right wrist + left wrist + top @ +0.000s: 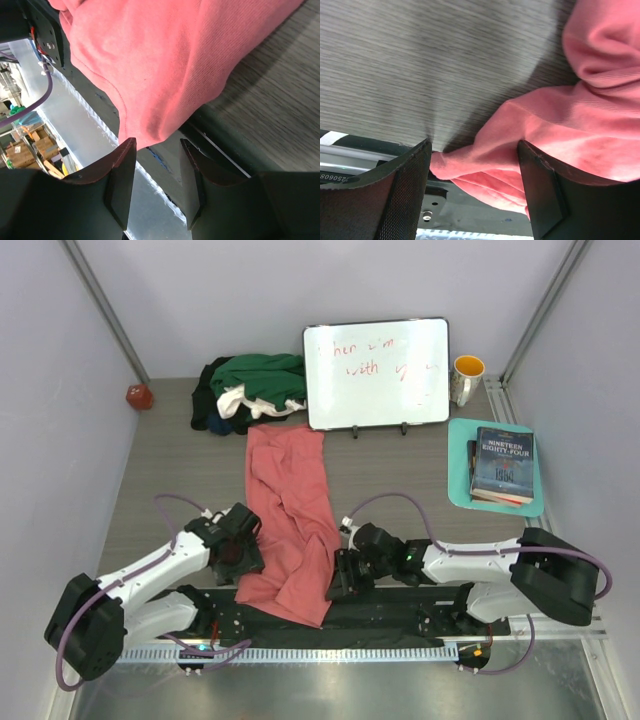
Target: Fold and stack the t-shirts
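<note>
Table (170,480): one, grey wood-grain, walled on three sides.

Pink shirt (290,510): one, laid rumpled at centre. Its long axis runs 12 to 6 o'clock in the top view. The far end is seen just below the board, and the near hem is draped over the table's 6 o'clock edge onto the black base plate (400,615).

Pile (255,385): one heap at 11 o'clock, well apart from both arms. Green, white and black cloth are made out in it, but a count of garments cannot be settled.

Board (377,370): one, propped at 12 o'clock.

Grippers: two, both at the near hem. The left gripper (242,555) is set at the shirt's 9 o'clock side. Its jaws are held wide, and a hem corner is seen lying between them, unpinched. The right gripper (345,580) is set at the 3 o'clock side, its jaws about half spread. The other hem corner is seen hanging just above the gap, not clamped.

Judgement: the near hem is bracketed by the arms, the left closer to its own corner than the right. The coming move is judged to turn on both corners being pinched, then carried toward 12 o'clock along the long axis.

Tray (458,490): one, teal, at 2 o'clock.

Books (503,462): a stack, apparently two, on the tray.

Mug (467,378): one, beside the board.

Ball (139,396): one, red, at 10 o'clock.
</note>
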`<control>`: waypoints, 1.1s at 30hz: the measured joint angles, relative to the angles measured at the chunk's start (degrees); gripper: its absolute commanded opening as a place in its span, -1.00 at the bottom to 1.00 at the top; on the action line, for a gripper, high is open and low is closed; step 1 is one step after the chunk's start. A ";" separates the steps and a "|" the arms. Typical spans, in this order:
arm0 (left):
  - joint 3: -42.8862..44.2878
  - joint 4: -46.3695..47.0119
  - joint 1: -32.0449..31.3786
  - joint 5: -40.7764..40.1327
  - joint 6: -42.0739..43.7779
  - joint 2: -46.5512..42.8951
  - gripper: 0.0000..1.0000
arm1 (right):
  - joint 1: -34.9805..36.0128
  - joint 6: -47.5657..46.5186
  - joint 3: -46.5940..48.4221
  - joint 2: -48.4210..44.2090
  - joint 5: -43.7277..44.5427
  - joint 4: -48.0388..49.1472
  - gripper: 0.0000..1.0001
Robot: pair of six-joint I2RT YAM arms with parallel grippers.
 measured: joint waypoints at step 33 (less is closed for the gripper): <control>-2.67 4.02 0.15 4.22 -0.46 -2.05 -0.95 | 3.45 1.68 1.44 12.83 -5.92 12.52 -0.57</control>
